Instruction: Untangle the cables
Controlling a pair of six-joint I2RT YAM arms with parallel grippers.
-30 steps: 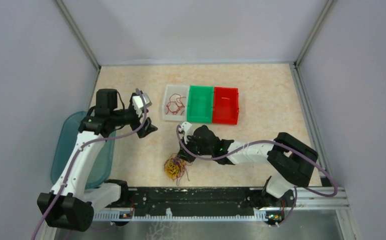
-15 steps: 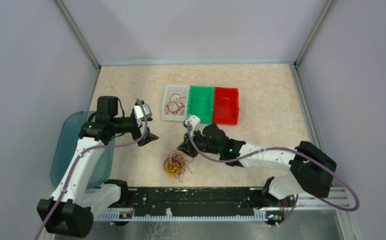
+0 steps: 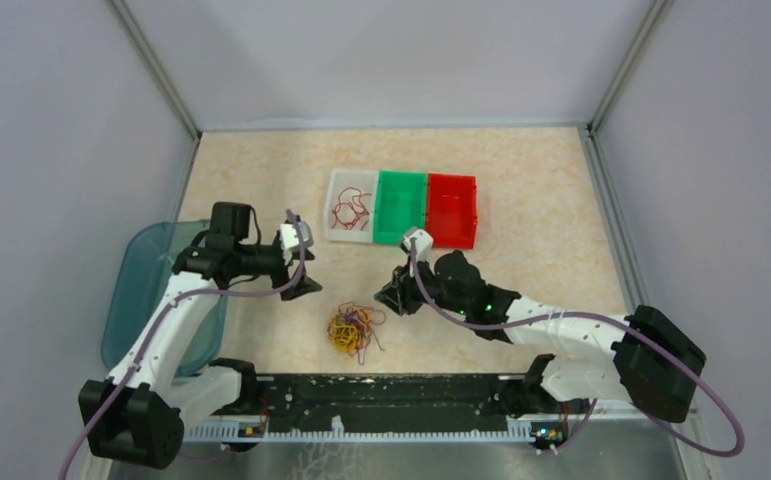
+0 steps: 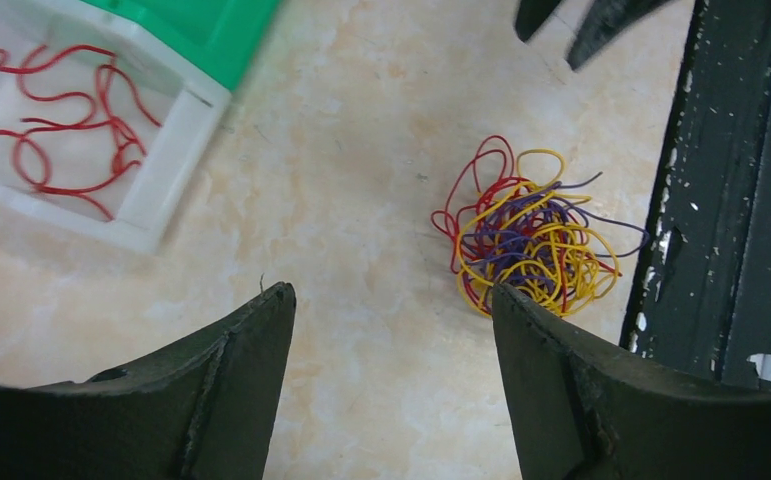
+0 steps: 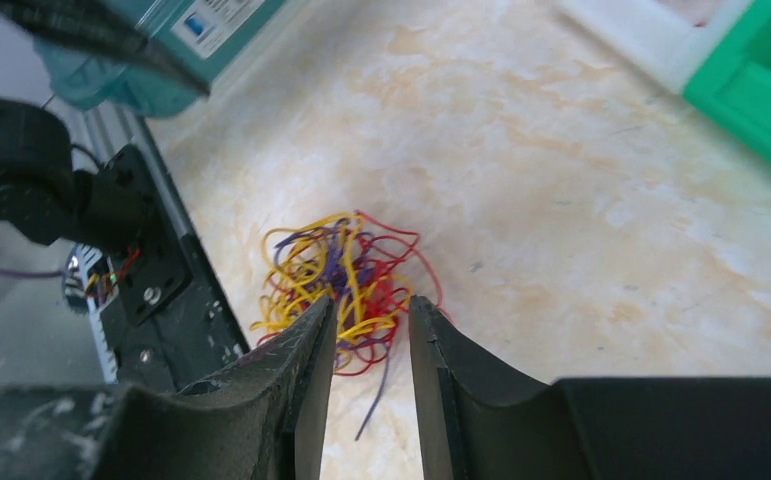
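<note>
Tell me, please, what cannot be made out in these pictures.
Top view: tangle of cables too small to trace single strands.
Right wrist view: right end effector covers the tangle's near edge.
Left wrist view: white bin of red cables cut off by the frame edge.

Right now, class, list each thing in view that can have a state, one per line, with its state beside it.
cable bundle: tangled, not held.
red cable: separated, lying in the white bin.
green bin: looks empty.
red bin: looks empty.
left claw: wide open, empty.
right claw: slightly open, empty.
</note>
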